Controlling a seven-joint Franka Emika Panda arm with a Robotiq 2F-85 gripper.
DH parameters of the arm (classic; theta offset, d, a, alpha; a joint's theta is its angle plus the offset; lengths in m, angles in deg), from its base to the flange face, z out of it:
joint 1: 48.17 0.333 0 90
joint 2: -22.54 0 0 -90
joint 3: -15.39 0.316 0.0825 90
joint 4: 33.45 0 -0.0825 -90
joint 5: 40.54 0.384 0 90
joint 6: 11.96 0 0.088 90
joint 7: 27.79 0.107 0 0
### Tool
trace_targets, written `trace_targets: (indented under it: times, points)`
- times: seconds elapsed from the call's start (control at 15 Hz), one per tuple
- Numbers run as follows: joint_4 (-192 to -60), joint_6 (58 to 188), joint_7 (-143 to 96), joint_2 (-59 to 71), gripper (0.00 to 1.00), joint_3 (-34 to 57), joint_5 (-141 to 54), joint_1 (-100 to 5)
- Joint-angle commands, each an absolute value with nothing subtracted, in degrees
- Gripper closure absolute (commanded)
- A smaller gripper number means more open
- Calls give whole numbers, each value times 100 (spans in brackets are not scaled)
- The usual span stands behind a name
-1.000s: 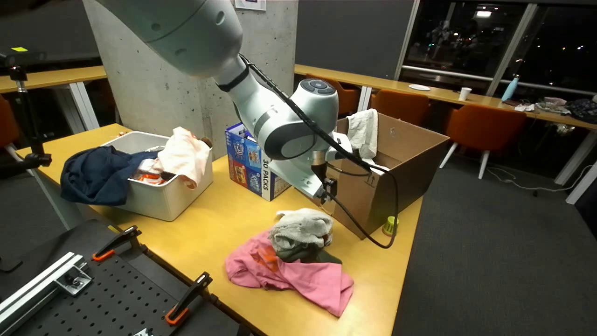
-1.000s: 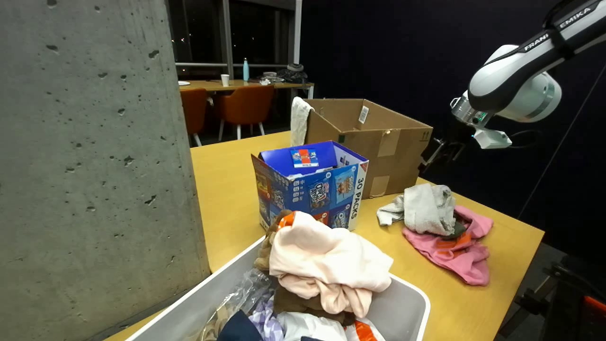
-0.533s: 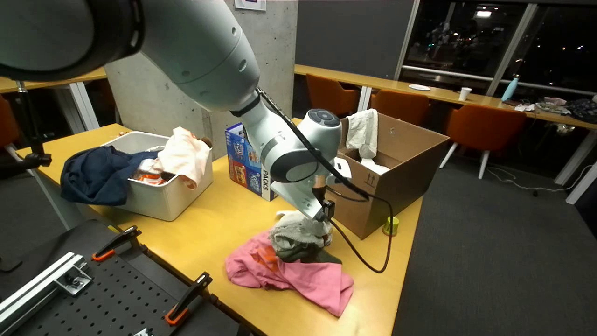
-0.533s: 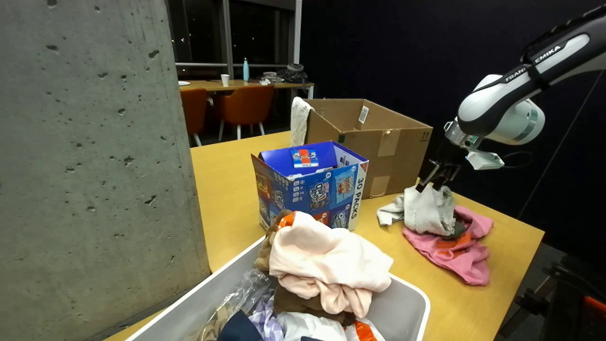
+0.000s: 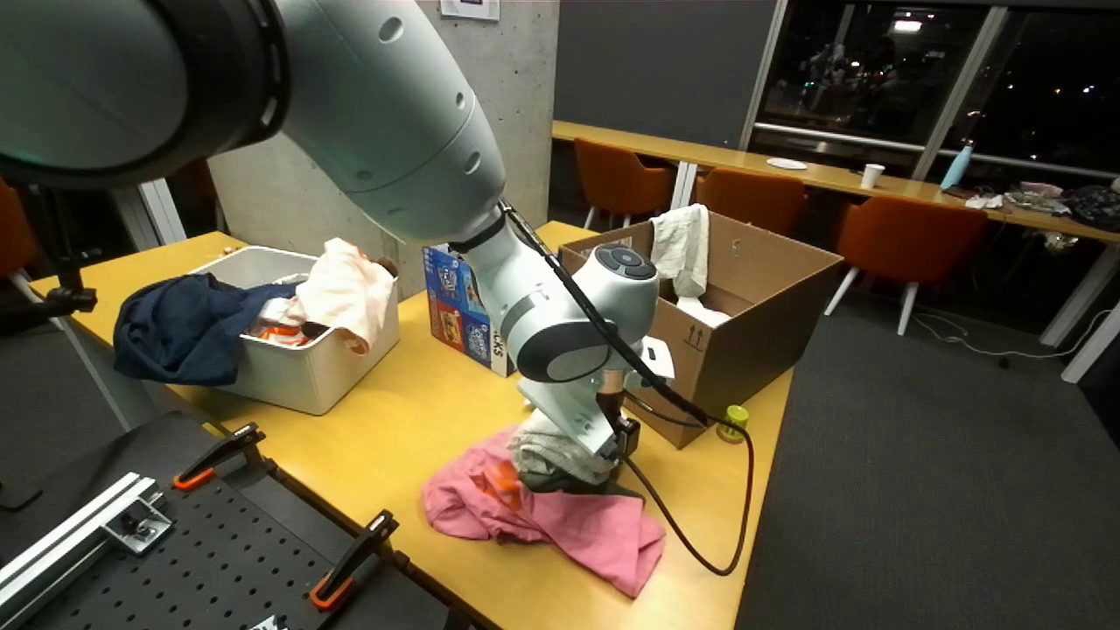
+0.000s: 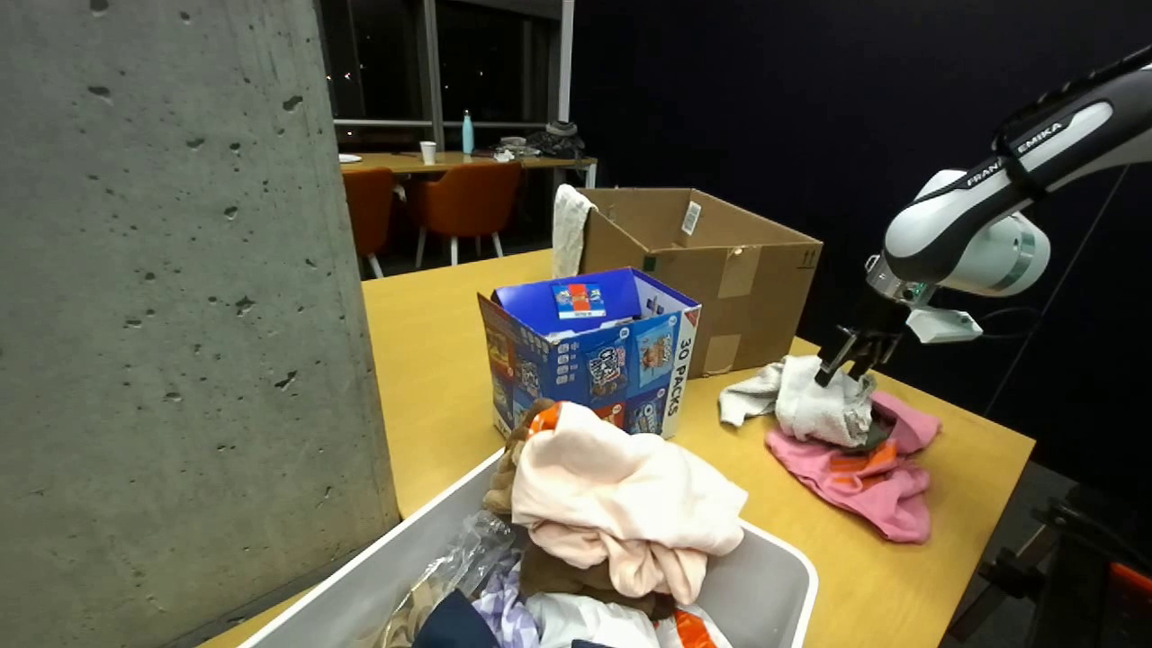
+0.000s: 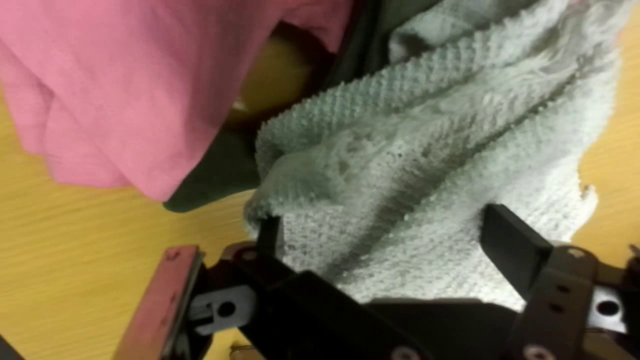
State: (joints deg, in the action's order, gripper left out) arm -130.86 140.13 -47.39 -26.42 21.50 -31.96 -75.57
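While the fingers point(image 7: 514, 250) stand apart at grey cloth point(image 7: 425, 175), the bin point(image 5: 284, 376) holds clothes point(image 5: 341, 297), the carton point(image 5: 757, 346) white fabric point(image 5: 682, 249).

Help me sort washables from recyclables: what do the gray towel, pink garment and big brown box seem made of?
Gray towel: matte terry, likely cotton, judging by its nubby loops. Pink garment: probably smooth, matte jersey knit, given its soft folds; fiber unclear. Brown box: apparently matte cardboard, by its flat tan walls.

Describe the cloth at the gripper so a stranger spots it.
Find the big brown box on the table. Beside it lies a pink garment and, partly over that, the grey-white cloth: nubby like towelling, where the pink is smooth.
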Motion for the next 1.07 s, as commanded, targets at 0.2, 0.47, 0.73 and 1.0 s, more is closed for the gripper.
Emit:
trace_targets:
  times: [0.2, 0.47, 0.73, 1.0]
  points:
    - [-12606, 13847, -4463, -2870, 0, 1966, -3200, -7145]
    - [-12086, 13662, -4320, -3363, 0, 1936, -3223, -6938]
    - [-11867, 13474, -4074, -3628, 0, 1759, -3240, -6834]
    - [-11595, 13327, -3957, -3813, 25, 1678, -3261, -6784]
